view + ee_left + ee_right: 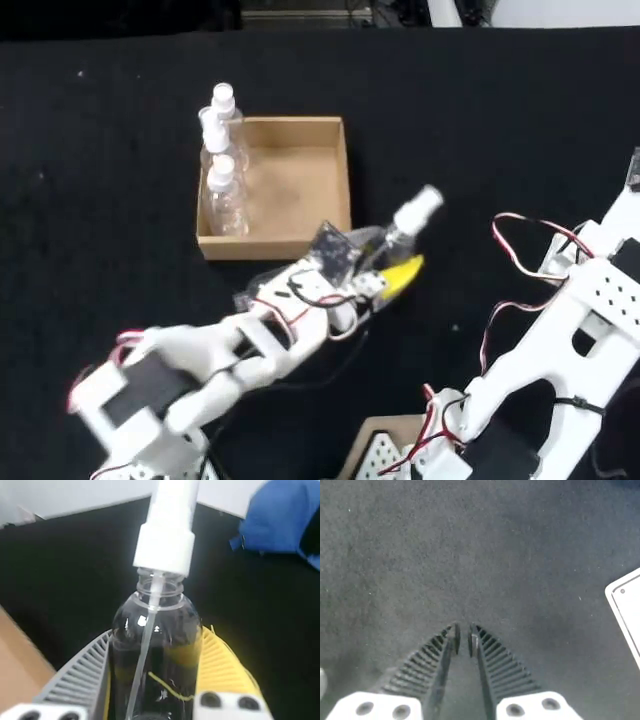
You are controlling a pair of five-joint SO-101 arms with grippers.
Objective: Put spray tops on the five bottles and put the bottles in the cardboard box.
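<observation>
Bottle (155,640) between left jaws, near cardboard box (295,185).

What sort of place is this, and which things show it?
Probably a robotics lab bench set up for a packing exercise: a black-covered table, a cardboard box with three spray bottles standing along one wall, and the left gripper clamping a fourth bottle beside the box.

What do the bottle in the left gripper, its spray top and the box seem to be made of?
The bottle looks like clear, glossy plastic, though glass is possible: the dip tube shows through its wall, and there are bright glints. The spray top seems to be white opaque plastic, smooth. The box is plain brown cardboard, matte, with thin walls.
</observation>
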